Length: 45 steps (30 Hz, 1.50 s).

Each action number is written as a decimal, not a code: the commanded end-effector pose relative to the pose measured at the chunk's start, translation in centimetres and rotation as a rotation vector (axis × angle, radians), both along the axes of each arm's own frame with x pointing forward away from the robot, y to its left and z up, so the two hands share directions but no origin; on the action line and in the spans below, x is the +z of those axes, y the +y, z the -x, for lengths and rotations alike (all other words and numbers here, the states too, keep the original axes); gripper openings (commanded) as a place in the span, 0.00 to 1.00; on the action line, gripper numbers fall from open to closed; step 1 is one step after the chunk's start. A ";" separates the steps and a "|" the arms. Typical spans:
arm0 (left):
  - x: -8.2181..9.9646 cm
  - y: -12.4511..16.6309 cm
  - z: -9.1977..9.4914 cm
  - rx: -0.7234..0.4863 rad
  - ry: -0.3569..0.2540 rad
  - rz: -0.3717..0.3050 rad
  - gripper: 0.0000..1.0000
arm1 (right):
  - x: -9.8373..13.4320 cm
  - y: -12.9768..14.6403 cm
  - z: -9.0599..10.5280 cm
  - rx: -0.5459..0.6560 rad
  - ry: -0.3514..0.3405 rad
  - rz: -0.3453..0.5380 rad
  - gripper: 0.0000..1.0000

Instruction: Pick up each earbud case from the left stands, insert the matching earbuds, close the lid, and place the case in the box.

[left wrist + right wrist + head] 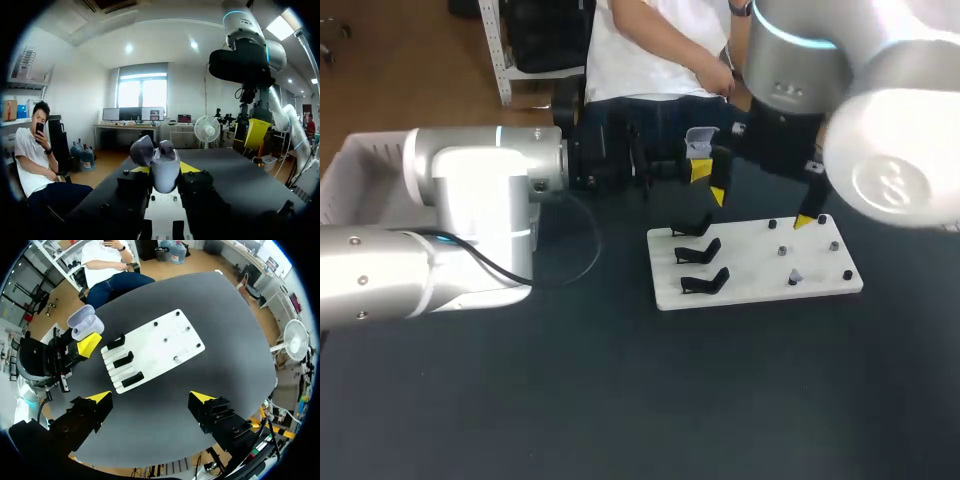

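My left gripper point(704, 170) is shut on a pale lilac earbud case point(697, 143) and holds it in the air behind the white board's point(750, 272) left end. In the left wrist view the case point(165, 167) stands upright between the fingers with its lid point(142, 150) swung open. My right gripper point(763, 208) hangs open above the board's far edge with nothing between its fingers. The right wrist view looks down on the board point(160, 340), where one pale earbud point(176, 359) sits. The three black stands point(700, 253) on the board's left are bare.
Small dark pegs point(782, 250) dot the right half of the board, and a pale earbud point(796, 277) sits near its front edge. A white box point(360, 160) stands at the table's far left behind my left arm. The dark tabletop stretches in front of the board.
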<state>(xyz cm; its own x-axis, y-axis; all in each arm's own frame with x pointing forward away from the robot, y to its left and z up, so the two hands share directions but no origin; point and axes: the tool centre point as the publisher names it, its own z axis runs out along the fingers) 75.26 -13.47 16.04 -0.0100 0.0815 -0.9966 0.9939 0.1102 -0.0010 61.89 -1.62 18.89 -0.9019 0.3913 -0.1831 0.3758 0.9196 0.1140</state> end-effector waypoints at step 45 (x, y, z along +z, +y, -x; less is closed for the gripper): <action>-0.1 0.0 0.2 0.007 -0.004 0.003 0.00 | -10.3 -5.8 0.7 0.011 -0.171 0.008 1.00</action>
